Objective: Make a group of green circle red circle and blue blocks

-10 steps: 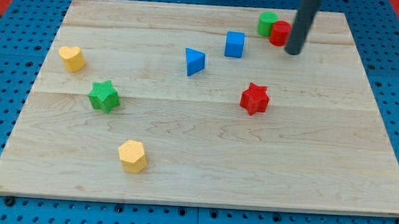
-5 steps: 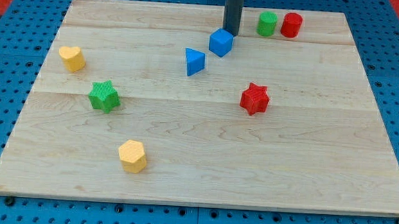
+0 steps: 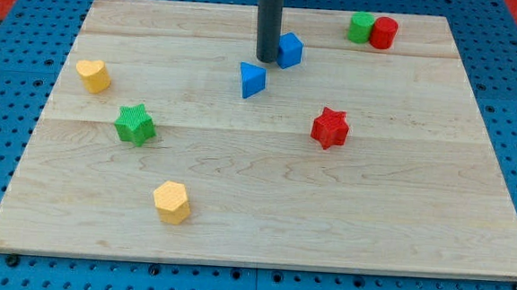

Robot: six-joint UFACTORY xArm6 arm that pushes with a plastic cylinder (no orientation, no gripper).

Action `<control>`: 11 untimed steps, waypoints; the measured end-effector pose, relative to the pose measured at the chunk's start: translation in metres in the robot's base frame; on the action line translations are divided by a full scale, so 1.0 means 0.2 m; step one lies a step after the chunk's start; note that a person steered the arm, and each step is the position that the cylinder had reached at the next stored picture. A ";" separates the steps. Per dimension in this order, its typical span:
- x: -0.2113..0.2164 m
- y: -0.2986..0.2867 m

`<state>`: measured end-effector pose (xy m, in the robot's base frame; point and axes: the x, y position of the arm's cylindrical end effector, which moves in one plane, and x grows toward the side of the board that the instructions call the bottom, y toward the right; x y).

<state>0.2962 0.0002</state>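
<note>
A green circle block and a red circle block stand touching at the view's top right of the wooden board. A blue cube sits at the top middle, and a blue triangle block lies just below and left of it. My tip is right against the cube's left side, just above the triangle.
A red star block lies right of centre. A green star block and a yellow heart block sit at the left. A yellow hexagon block sits at the lower left.
My tip swept from beside the red circle leftward across the top to the cube's left side. The green and red circles shifted right and up; the cube moved slightly left.
</note>
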 end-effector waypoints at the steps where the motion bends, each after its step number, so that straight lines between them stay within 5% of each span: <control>1: 0.03 0.39; 2: 0.00 0.61; 3: 0.48 0.54; 4: 0.48 0.06; 5: 0.46 -0.16; 7: 0.05 -0.05; 8: 0.24 -0.17; 9: 0.04 -0.38; 11: 0.04 0.32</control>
